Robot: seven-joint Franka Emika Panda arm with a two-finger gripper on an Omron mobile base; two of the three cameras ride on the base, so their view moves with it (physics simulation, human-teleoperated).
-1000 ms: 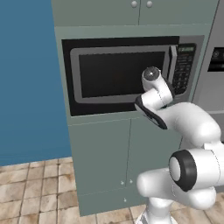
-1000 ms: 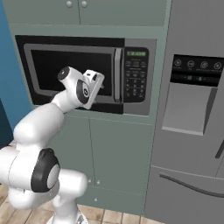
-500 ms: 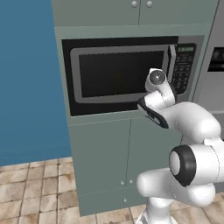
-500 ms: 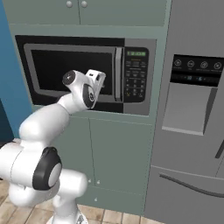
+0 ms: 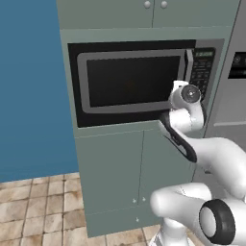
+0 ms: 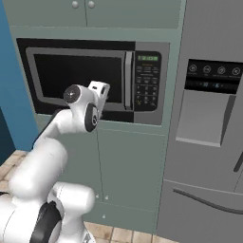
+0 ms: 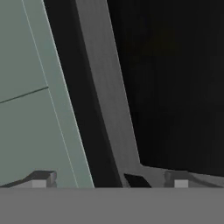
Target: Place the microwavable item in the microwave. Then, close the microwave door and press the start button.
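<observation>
Black microwave door (image 5: pixel 129 81) is shut, its dark glass hiding the interior.

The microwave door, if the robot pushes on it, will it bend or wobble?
Probably not. The microwave door looks like a stiff framed panel with dark glass, already sitting flush and shut. It likely swings only on its hinge, from the bar handle. The claw is back from its frame.

Arm raised forward, end effector (image 7: pixel 107 178) fingers apart, empty.
</observation>
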